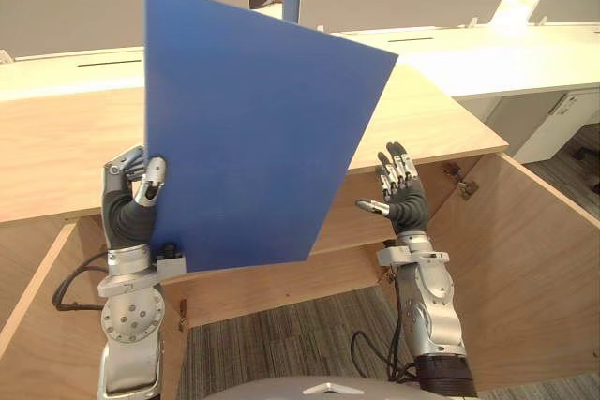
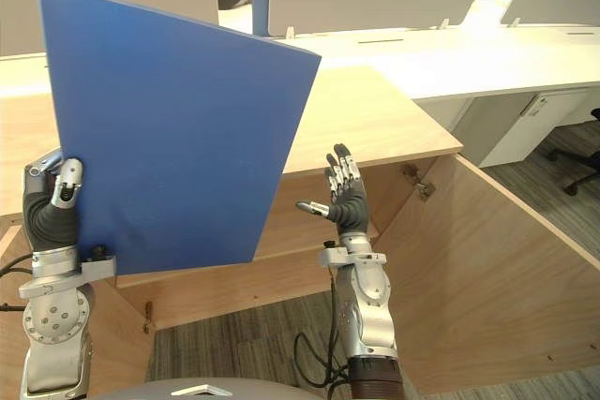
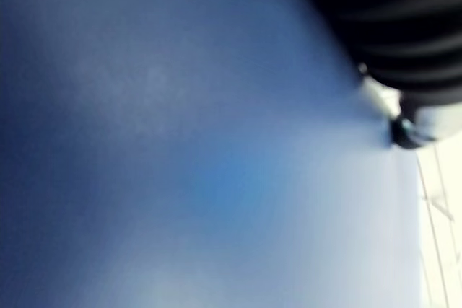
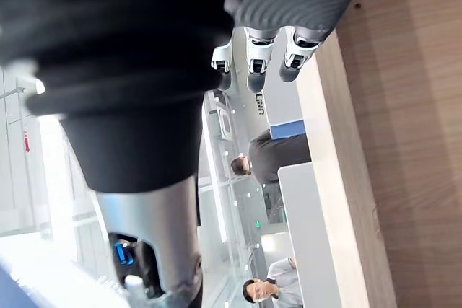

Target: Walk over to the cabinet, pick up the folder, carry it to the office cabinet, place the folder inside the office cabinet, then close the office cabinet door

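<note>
You had the blue folder (image 1: 253, 128) standing nearly upright in front of the head camera, its top corner leaning toward eleven o'clock. It was carried by the left hand (image 1: 136, 199) alone, at eight o'clock. That hand's thumb was clamped over the front face at the lower half of the left edge, with the fingers behind it. The right hand (image 1: 401, 196) sat at about four o'clock with its fingers straight and spread. Its palm was turned toward the folder but was clear of it and held nothing.

The grip was the weak point, I'd judge. A single pinch low on one side of a tall, flat sheet gave the folder room to swing about the thumb or slide out if you moved the arm quickly.

The wooden cabinet (image 1: 441, 119) stood with its top at mid-height, and its right door (image 1: 525, 259) was swung open at four o'clock. Had you pushed forward without dropping and tipping the folder first, its upper edge would likely have struck the cabinet top.

The folder also screened much of the opening from you, so you might have misjudged the shelf (image 1: 356, 222). The right arm was near the open door and could have knocked it.
</note>
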### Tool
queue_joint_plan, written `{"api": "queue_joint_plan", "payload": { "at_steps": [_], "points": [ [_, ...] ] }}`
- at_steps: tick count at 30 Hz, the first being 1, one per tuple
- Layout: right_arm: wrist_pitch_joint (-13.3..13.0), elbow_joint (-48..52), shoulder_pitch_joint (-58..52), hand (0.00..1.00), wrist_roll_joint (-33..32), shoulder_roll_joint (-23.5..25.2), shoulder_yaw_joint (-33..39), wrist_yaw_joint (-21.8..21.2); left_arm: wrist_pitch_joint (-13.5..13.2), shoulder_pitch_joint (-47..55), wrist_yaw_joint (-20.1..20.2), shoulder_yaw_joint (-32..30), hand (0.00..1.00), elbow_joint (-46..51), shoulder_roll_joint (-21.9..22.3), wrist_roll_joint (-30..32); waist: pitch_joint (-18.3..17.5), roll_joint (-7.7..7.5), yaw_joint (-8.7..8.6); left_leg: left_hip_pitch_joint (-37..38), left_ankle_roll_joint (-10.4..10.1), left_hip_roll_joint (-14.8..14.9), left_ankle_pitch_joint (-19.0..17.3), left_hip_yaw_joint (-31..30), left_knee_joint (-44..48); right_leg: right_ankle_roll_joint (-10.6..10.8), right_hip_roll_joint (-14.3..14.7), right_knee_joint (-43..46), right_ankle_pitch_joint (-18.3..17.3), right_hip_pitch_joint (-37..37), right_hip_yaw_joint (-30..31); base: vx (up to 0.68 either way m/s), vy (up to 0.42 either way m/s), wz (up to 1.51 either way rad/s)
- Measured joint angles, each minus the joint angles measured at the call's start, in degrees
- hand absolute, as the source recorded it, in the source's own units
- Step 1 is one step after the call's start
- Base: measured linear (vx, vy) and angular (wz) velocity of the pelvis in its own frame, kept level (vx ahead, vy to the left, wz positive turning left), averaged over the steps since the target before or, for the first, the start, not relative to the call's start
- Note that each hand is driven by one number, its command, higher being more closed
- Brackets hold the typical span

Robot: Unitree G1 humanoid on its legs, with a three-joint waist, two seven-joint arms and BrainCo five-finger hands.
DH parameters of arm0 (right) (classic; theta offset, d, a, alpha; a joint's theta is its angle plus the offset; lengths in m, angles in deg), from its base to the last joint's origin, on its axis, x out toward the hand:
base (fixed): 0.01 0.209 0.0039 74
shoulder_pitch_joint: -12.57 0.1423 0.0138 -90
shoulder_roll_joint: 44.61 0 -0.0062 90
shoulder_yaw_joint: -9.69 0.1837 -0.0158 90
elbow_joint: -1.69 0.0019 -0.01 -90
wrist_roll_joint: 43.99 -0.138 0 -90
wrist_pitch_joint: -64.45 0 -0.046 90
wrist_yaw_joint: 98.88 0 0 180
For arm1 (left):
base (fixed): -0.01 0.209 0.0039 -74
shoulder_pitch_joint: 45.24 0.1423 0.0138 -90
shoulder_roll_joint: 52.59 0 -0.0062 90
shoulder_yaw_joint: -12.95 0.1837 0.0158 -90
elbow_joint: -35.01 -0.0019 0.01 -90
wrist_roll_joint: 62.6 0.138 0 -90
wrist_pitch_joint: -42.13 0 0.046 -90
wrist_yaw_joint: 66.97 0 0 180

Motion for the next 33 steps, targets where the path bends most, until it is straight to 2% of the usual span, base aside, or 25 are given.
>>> {"api": "queue_joint_plan", "payload": {
  "at_steps": [8, 29, 30, 33],
  "points": [
    [0.15, 1.52, 0.01, 0.00, -1.90, -0.12, -3.39, -2.15, 1.17, -1.95, -0.49, 1.99, 1.00, -3.90, -1.62, 5.44, 0.12, 0.17, -0.40, 0.00, -0.49, 0.07, -0.44, 0.68, 0.28, -0.15, 0.09, -0.44, 0.20, -0.11, 0.40, 0.00, 0.000, -0.04],
    [0.43, 1.92, 0.28, 0.00, -4.16, -1.33, -11.35, -4.47, 1.17, -6.48, -1.50, 6.88, 1.00, -6.07, -2.55, 6.01, 0.14, 0.26, -0.60, 0.10, -0.22, 0.03, -0.71, 1.28, 0.30, 0.15, 0.22, -0.82, 0.44, -0.19, 1.42, 0.00, -0.001, -0.02],
    [0.44, 1.92, 0.30, 1.00, -4.54, -1.31, -11.56, -4.47, 1.17, -6.48, -1.58, 6.91, 1.00, -6.06, -2.54, 5.99, 0.13, 0.28, -0.58, 0.11, -0.21, 0.01, -0.70, 1.26, 0.29, 0.14, 0.22, -0.79, 0.43, -0.19, 1.40, -0.03, -0.012, 0.01],
    [0.45, 1.50, 1.06, 1.00, -5.52, -1.38, -12.51, -4.40, 1.16, -6.49, -2.41, 6.93, 1.00, -5.90, -2.54, 5.93, 0.06, 0.39, -0.64, 0.13, -0.18, -0.01, -0.67, 1.25, 0.29, 0.14, 0.22, -0.73, 0.43, -0.19, 1.40, 0.00, 0.000, 0.00]
  ]
}}
